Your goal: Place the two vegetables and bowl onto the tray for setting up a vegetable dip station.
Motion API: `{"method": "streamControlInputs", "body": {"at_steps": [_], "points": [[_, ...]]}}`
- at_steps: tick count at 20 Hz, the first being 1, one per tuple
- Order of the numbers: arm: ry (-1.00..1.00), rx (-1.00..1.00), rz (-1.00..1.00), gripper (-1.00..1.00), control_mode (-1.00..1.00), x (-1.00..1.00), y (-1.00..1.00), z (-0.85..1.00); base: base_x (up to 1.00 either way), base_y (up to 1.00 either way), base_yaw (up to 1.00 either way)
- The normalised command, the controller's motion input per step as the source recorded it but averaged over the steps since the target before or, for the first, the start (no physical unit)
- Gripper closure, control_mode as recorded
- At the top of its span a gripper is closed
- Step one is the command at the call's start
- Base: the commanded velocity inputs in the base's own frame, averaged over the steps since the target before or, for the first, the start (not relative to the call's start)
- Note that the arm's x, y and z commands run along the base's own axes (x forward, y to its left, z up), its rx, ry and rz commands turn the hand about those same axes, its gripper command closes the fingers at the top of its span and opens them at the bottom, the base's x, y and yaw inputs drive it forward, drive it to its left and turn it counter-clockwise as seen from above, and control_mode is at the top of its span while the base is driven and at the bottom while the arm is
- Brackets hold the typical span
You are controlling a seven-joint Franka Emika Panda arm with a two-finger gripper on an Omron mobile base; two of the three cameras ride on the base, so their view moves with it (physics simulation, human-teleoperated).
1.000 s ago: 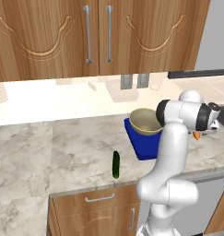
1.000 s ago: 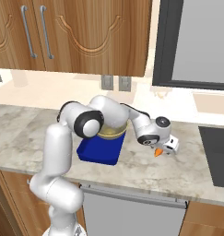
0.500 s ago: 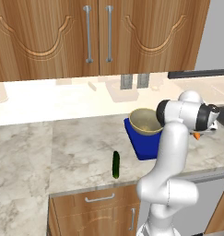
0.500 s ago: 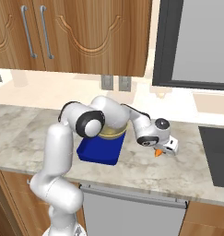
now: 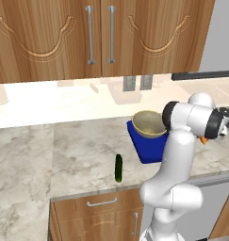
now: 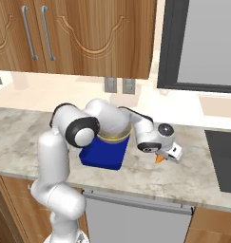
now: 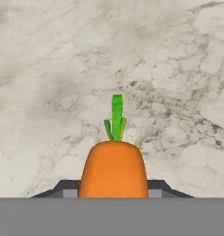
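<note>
While the base position matches the frames from a second ago, the arm has shifted slightly lower, and the jaws have drawn in from wide apart and now stand clamped on the carrot (image 7: pixel 113 168), which fills the lower centre of the hand view with its orange shoulder between the dark fingers (image 7: pixel 65 188) and its green stalk pointing up the frame over the marble counter (image 7: pixel 49 69). No brand, label or legible writing appears on any surface. At the centre right of the right base view, the gripper (image 6: pixel 163 156) hangs low over the counter, and the orange tip of the carrot protrudes directly beneath it. That same orange tip shows at the right edge of the left base view, beside the wrist. Left of the gripper in the right base view sits the blue tray (image 6: pixel 101 154), well apart from the carrot, with the bowl (image 6: pixel 115 136) resting on it. The cucumber (image 5: pixel 118 168) lies on the counter in the lower centre of the left base view, near the front edge, left of the tray and apart from it.
</note>
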Motion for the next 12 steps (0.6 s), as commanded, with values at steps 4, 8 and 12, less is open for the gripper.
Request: {"method": "streamControlInputs", "body": {"at_steps": [4,8,12], "points": [[-0.11,0.1,-0.21,1.0,-1.0,-0.46,0.45,0.5,0.0,0.0,0.0],[-0.13,0.03,-0.2,1.0,-1.0,-0.2,0.51,0.51,0.0,0.0,0.0],[-0.04,0.0,-0.24,1.0,-1.0,-0.02,0.43,0.2,0.0,0.0,0.0]]}}
